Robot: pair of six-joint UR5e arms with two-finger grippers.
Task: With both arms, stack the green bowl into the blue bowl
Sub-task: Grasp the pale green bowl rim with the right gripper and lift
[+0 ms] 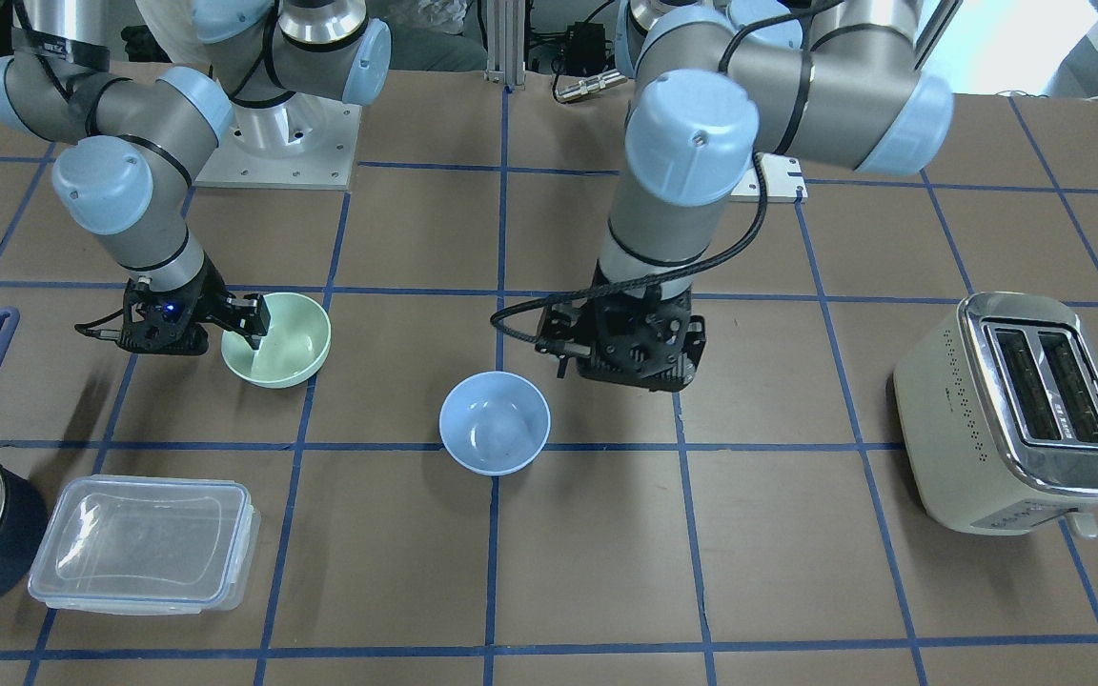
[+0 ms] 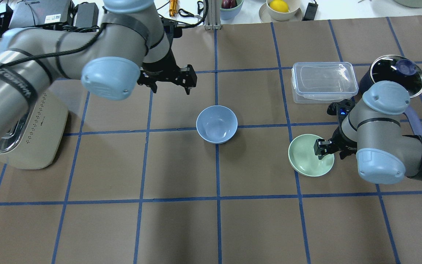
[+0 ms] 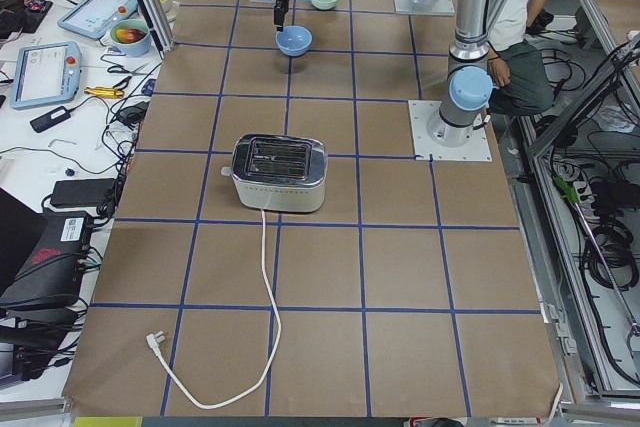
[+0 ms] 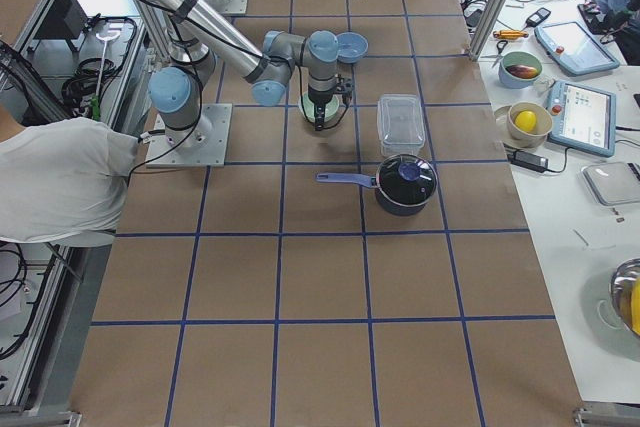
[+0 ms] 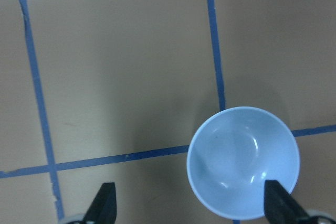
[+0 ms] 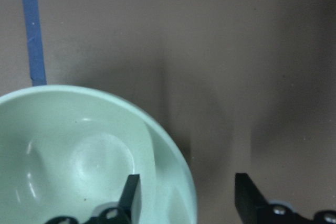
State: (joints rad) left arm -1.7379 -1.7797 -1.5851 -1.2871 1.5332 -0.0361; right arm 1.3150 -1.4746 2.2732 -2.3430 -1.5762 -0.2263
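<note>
Green bowl (image 1: pixel 296 354) likely light, stiff, slippery; thin rim best hold. Right gripper (image 6: pixel 186 192) parted, straddling rim, unclamped. Left gripper (image 2: pixel 171 82) wide, empty, near blue bowl (image 2: pixel 216 124).

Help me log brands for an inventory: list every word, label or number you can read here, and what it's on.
"KONKA": on the dark navy saucepan.
Lettering on the left arm, on its black band: too blurred to read.
Small print on the cream toaster: too small to read.
No other text is readable.
</note>
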